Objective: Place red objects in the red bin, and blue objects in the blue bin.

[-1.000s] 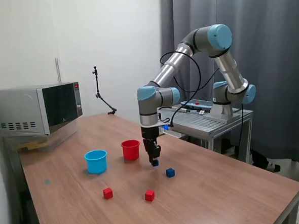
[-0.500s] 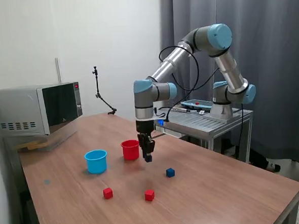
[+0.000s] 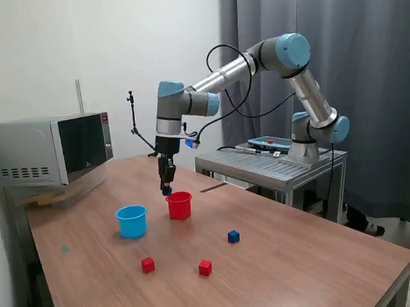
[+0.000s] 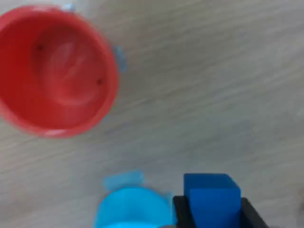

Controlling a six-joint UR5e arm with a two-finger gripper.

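Progress so far looks like zero cubes binned: the red cup (image 4: 56, 69) shows an empty bottom in the wrist view, and I can't see into the blue cup (image 3: 132, 220) (its inside is hidden from both cameras). The gripper (image 3: 167, 186) is clamped on one blue cube (image 4: 211, 199), held in the air just in front of the red cup, with the blue cup close by. Left on the table (image 3: 303, 273): the other blue cube (image 3: 233, 237) and two red cubes (image 3: 148, 265) (image 3: 206, 267), all well apart from each other and from the cups. Plenty of bare wood around the cups. The microwave (image 3: 48, 150) sits well off, near the far edge.
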